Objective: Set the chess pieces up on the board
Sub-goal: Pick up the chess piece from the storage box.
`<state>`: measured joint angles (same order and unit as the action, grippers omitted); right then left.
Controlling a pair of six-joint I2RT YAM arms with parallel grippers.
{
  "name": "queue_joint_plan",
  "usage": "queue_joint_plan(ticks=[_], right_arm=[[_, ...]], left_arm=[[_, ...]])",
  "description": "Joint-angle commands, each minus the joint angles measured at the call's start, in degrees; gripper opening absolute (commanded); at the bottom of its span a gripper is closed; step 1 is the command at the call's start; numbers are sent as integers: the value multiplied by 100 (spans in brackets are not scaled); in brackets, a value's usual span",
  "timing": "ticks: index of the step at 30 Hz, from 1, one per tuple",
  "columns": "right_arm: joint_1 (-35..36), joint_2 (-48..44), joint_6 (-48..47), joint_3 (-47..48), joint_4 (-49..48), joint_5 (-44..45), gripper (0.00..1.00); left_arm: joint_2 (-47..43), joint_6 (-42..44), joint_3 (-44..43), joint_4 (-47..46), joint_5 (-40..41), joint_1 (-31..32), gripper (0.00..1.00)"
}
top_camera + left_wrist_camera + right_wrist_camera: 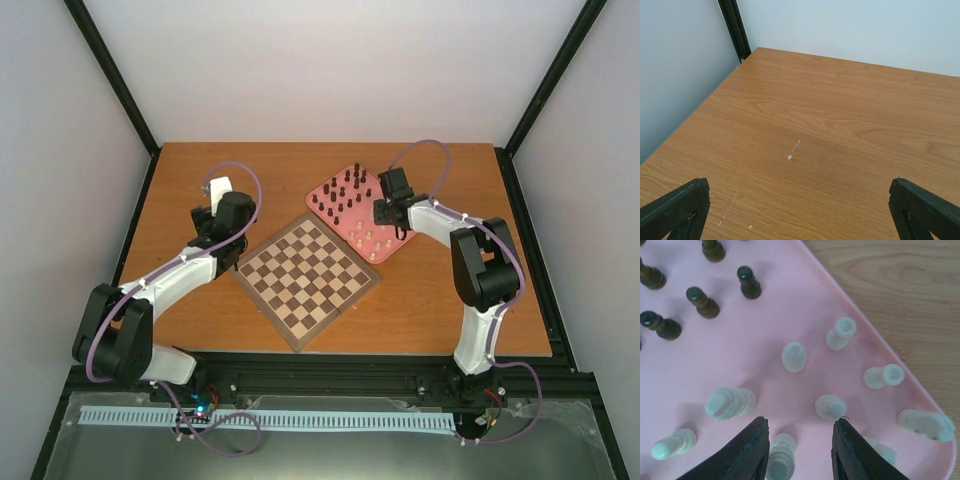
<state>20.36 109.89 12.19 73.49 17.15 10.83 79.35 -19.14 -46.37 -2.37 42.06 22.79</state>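
Observation:
The board lies turned like a diamond in the middle of the table, and no pieces show on it. The chess pieces stand on a pink tray behind it to the right: dark pieces at the far side, cream pieces at the near side. My right gripper hovers open over the cream pieces. One cream piece stands between the jaws close to the left finger, and another stands just beyond the right finger. My left gripper is wide open over bare table, left of the board.
The tray's rounded rim runs diagonally in the right wrist view, with wooden table beyond it. A black corner post and pale walls bound the table at the far left. Black frame rails run along the table's sides.

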Motion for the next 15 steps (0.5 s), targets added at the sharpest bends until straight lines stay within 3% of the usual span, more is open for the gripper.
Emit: queue_joint_plan(ticks=[1,15], right_arm=[[148,147,-85,218,135,22,36],[169,378,-103,404,269,102,36]], left_arm=[[76,-72,-250,19,152,42,100],[175,-70,-310,34,210,42,100]])
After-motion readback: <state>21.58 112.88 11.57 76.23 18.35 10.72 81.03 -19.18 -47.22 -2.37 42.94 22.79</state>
